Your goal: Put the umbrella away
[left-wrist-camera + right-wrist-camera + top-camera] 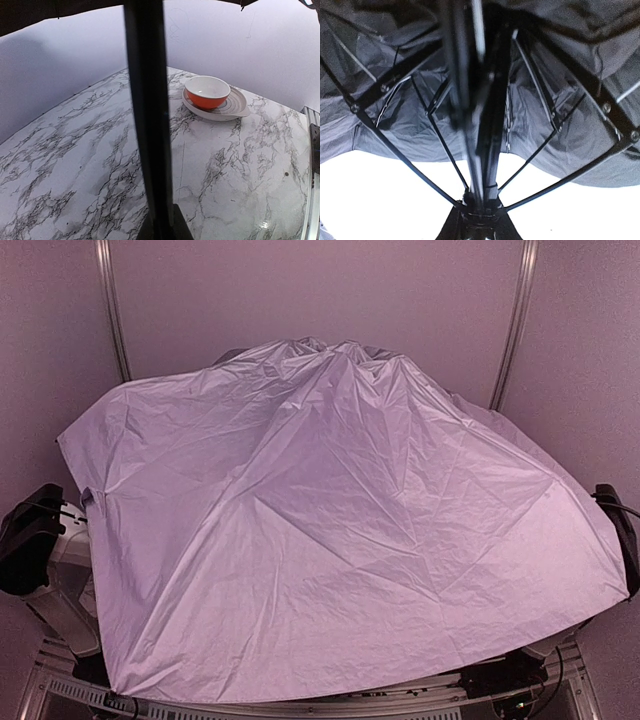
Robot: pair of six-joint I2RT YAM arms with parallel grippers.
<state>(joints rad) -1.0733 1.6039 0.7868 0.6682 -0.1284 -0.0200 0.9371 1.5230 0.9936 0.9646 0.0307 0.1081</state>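
Note:
The open umbrella spreads its pale lavender-white canopy over nearly the whole top view and hides both grippers there. In the left wrist view its black shaft runs up from between my left gripper's fingers, which are closed around it. In the right wrist view the black inner side, thin ribs and the shaft fill the frame. My right gripper is closed on the shaft at the runner where the ribs meet. The handle and strap are out of view.
An orange-and-white bowl stands on a grey striped plate at the far side of the marble table. Parts of both arms stick out beside the canopy, the left arm and the right arm. Pale walls enclose the table.

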